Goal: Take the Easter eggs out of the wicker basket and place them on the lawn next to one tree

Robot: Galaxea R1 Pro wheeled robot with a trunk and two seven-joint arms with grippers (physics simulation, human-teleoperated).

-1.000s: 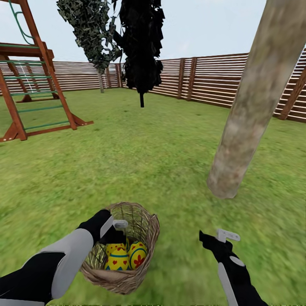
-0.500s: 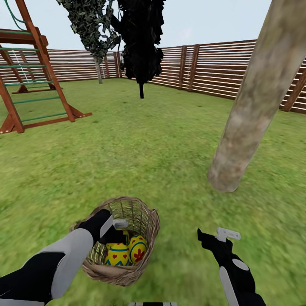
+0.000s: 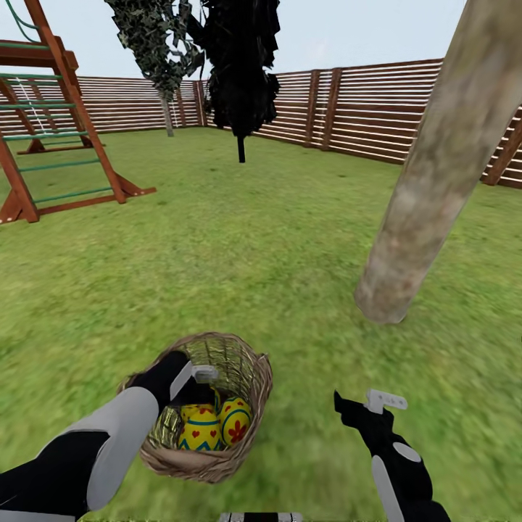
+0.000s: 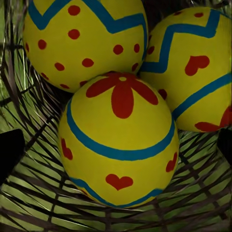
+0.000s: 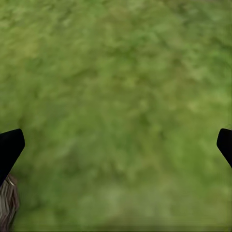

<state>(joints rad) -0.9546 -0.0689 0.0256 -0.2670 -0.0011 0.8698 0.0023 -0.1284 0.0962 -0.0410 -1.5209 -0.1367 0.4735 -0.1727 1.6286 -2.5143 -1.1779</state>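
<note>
**All three eggs in the basket as my left arm reaches in**

I have the left gripper (image 3: 197, 384) lowered into the small round tan open-weave wicker basket (image 3: 250, 362) on the mottled green lawn (image 3: 217, 254). Its fingers (image 4: 9, 150) are spread wide to either side of the nearest yellow egg with a red flower mark and blue bands (image 4: 118, 145), gripping nothing. Two more yellow eggs, one with red dots (image 4: 82, 38) and one with red hearts (image 4: 193, 67), lie touching it against the weave. In my judgement the task has barely started: no egg is out yet, and all three have to be carried over.

The right gripper (image 3: 355, 402) hangs empty over bare grass just right of the basket, its dark fingertips (image 5: 9, 147) parted. The thick grey-beige leaning tree trunk (image 3: 428, 188) stands near, ahead and to the right, and looks the handiest spot for setting the eggs down.
</note>
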